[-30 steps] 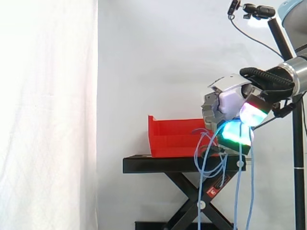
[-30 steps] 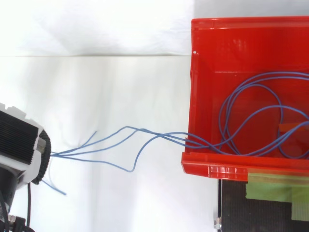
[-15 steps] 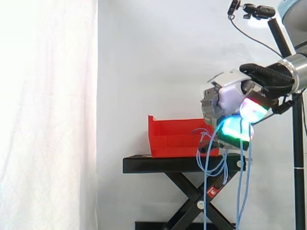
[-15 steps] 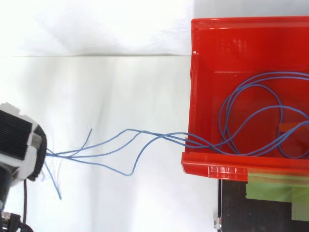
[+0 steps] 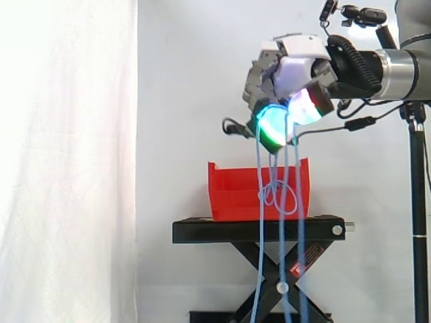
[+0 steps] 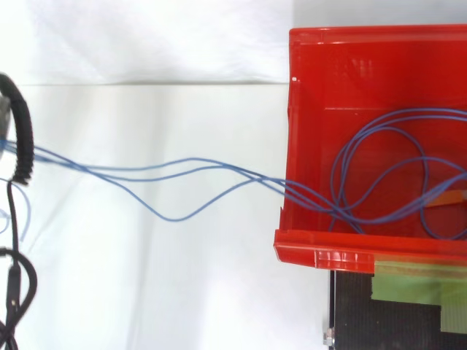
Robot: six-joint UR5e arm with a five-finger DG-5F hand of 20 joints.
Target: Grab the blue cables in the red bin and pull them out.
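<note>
White curtain backs the black stand. Hand, fingers clamped on the blue cables, has risen well above the red bin (previously level with it). Remaining loops lie inside the bin.

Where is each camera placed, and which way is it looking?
Side view: beside the stand, level with the bin, looking across; the arm enters from the right, hand higher than the bin, fingers curled round the cables.
Top view: overhead, looking down into the bin; cables run off the left edge.
Shared: the bin and cables.
</note>
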